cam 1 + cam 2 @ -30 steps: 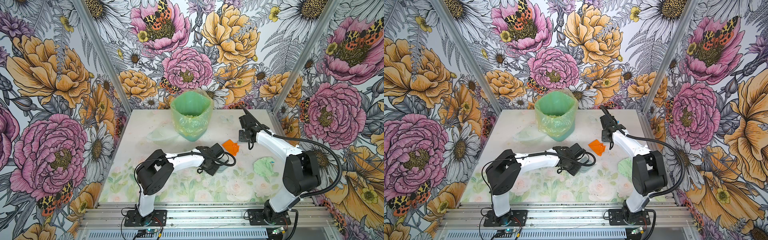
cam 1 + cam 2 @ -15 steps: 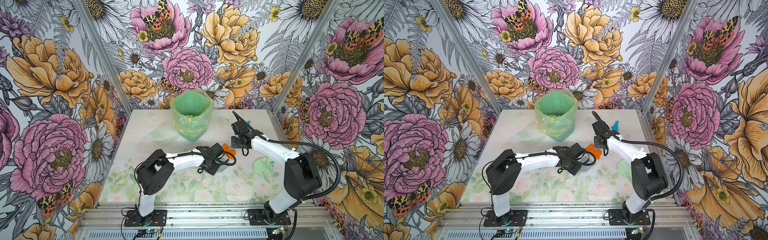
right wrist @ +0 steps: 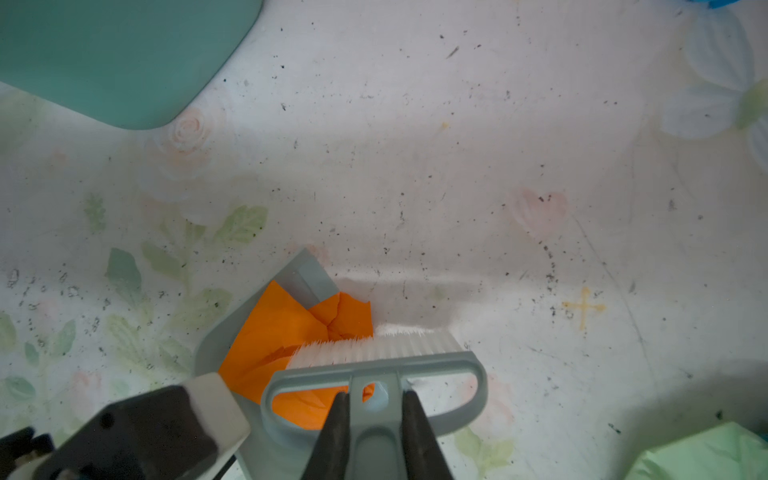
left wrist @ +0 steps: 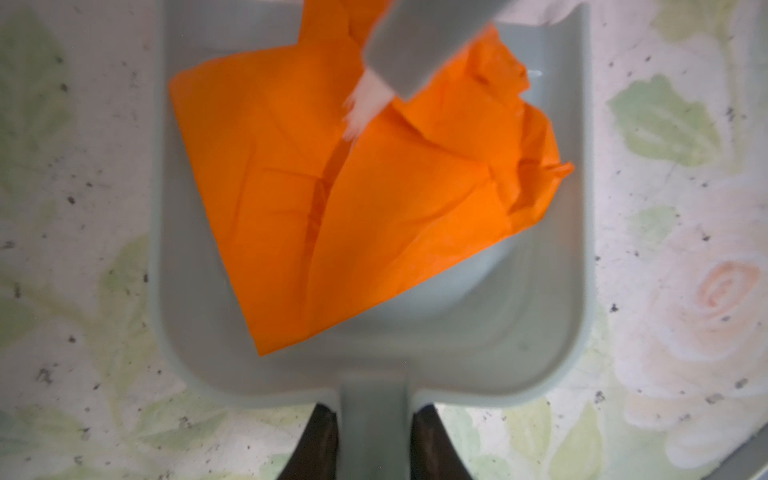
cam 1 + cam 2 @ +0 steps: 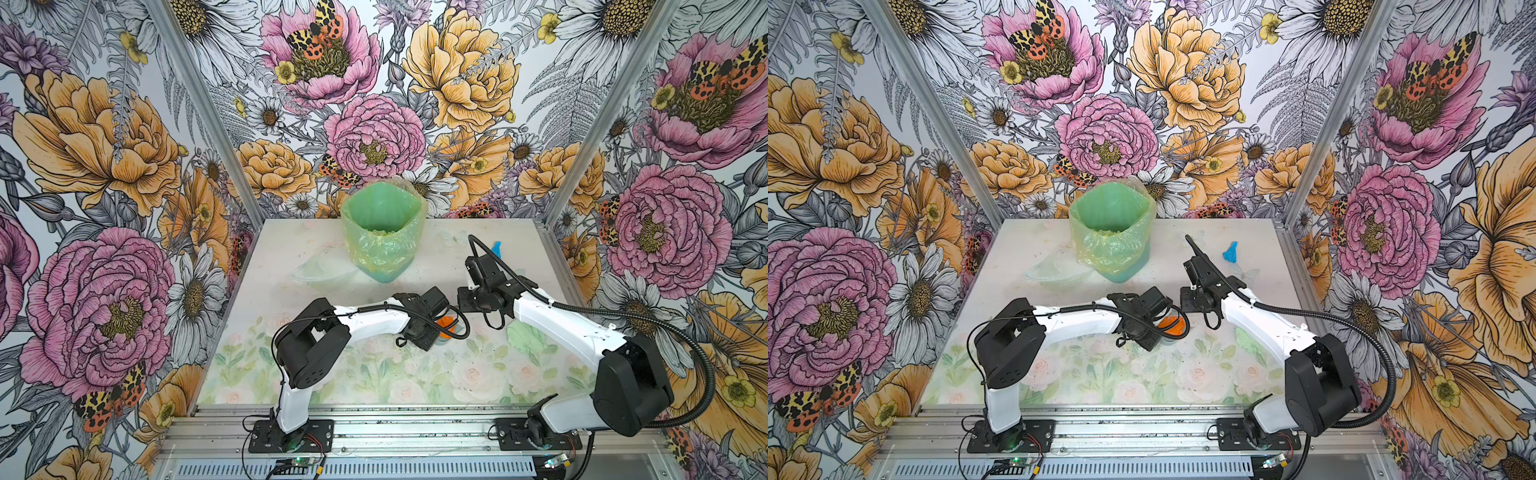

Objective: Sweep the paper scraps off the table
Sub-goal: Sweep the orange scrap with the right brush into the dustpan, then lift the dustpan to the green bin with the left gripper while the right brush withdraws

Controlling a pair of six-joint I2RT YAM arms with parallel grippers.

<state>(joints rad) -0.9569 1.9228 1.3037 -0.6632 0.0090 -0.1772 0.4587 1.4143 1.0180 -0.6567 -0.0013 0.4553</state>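
Observation:
An orange paper scrap [image 4: 353, 208] lies inside the grey-blue dustpan [image 4: 199, 291], which rests flat on the table [image 5: 291, 374]. My left gripper [image 4: 376, 415] is shut on the dustpan's handle. My right gripper [image 3: 376, 399] is shut on the handle of the brush [image 3: 374, 361], whose white bristles press on the orange scrap [image 3: 282, 328] at the pan's mouth. In both top views the two grippers [image 5: 436, 320] [image 5: 467, 297] meet at mid-table. A blue scrap [image 5: 1230, 251] lies at the back right. A pale green scrap [image 5: 525, 337] lies beside the right arm.
The green bag-lined bin [image 5: 382, 232] stands at the back centre, close behind the grippers. A clear plastic piece [image 5: 324, 272] lies to its left. Flowered walls close in the table on three sides; the arm bases stand along the front rail.
My right arm swung the brush left and toward the front, pushing the orange scrap into the dustpan. The blue scrap behind it came into view. The left arm kept still.

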